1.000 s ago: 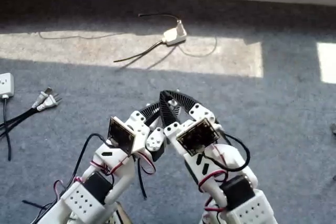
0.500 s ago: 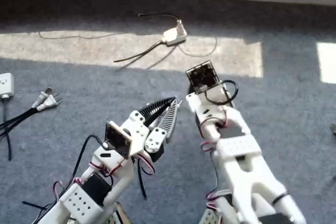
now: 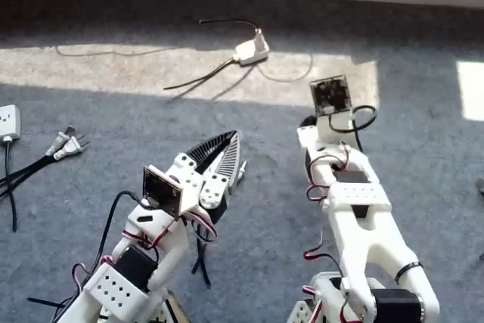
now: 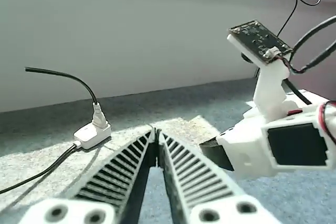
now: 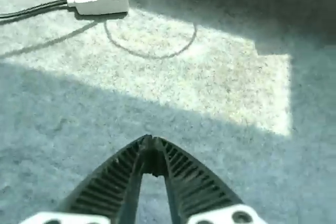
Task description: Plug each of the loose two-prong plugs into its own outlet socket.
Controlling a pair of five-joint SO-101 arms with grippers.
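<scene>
The two loose plugs (image 3: 66, 144) lie side by side at the left of the high view, prongs pointing right, with their dark cords trailing off the left edge. Just left of them a white socket block (image 3: 7, 122) sits cut off by the frame, so I cannot tell how many of its openings are free. A second white socket block (image 3: 251, 51) rests in the sunlit patch at upper centre with a white plug already seated in it. Whether it has a spare opening is too small to make out. The left gripper (image 4: 155, 139) is pressed shut on nothing, well above the grey carpet (image 3: 408, 149) at centre and well apart from the plugs. The right gripper (image 5: 152, 142) is likewise closed and empty, pointing toward the far block. In the high view the wrist board covers its fingers. The plugs look light and rigid, but their cords will likely drag and twist them, so the moulded body behind the prongs seems the place to pinch, not the cord or prongs. Each block probably slides on carpet when pushed and may need bracing.
</scene>
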